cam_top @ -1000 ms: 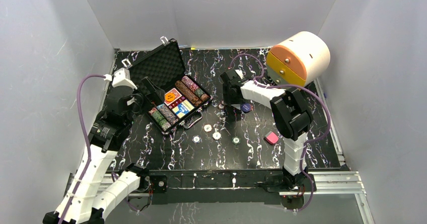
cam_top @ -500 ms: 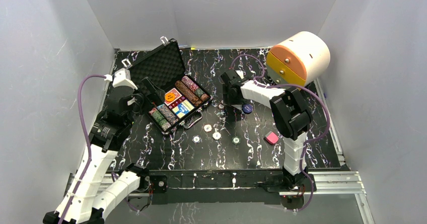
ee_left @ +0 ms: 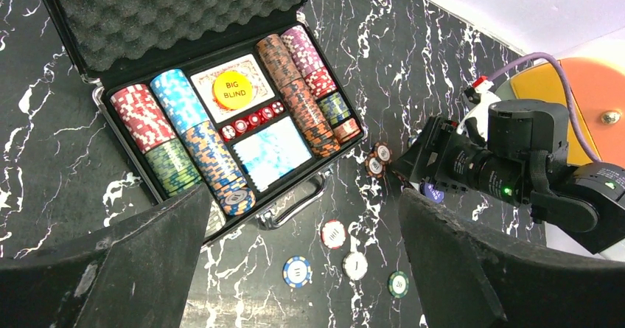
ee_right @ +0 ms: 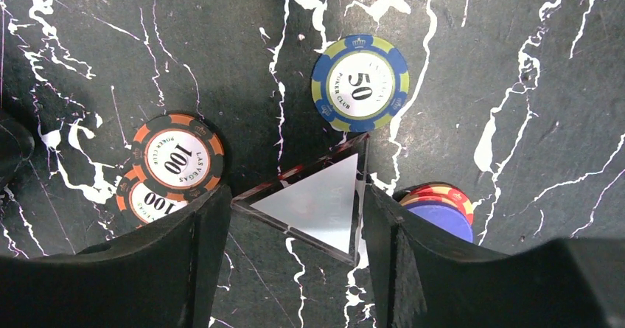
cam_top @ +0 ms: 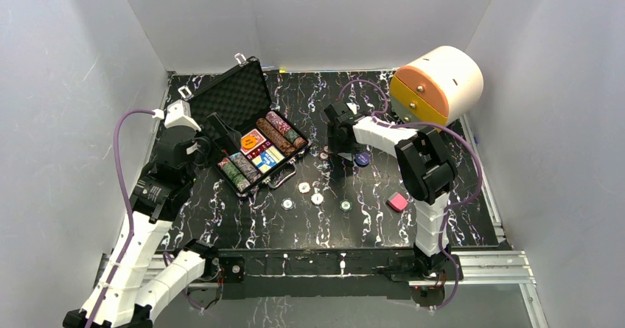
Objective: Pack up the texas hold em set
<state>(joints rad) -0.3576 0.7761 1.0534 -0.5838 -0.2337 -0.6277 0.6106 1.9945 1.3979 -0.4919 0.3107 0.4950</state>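
Two end effectors work over a black, white-veined marble-pattern desk [cam_top: 243, 228]. The left end effector [ee_left: 304, 192], fingers spread wide, hangs above the open black foam-lined briefcase-style case [ee_left: 184, 11] at left rear. The case holds rows of multicolour poker chips [ee_left: 210, 158] and a yellow round BIG BLIND button [ee_left: 234, 90]. At mid-desk the right end effector [ee_right: 295, 195] pinches a glossy clear triangular piece [ee_right: 317, 206], with a blue-and-yellow 50 chip [ee_right: 360, 82] just beside it.

**Fig. – robot body.**
- L arm [cam_top: 136, 248], R arm [cam_top: 431, 221]: white moulded link shells alt. w/ black boxy joint housings [cam_top: 424, 167].
- Lilac cable [cam_top: 121, 158] runs outside each arm, base to wrist.
- White block [cam_top: 177, 113] at L wrist.
- Fingers [ee_left: 110, 269]: matte black, broad wedge shape, pale scuffs.
- R wrist unit [ee_left: 525, 127]: black, cylindrical, small green LED [ee_left: 507, 192].
- Base mounts [cam_top: 230, 267]: black.
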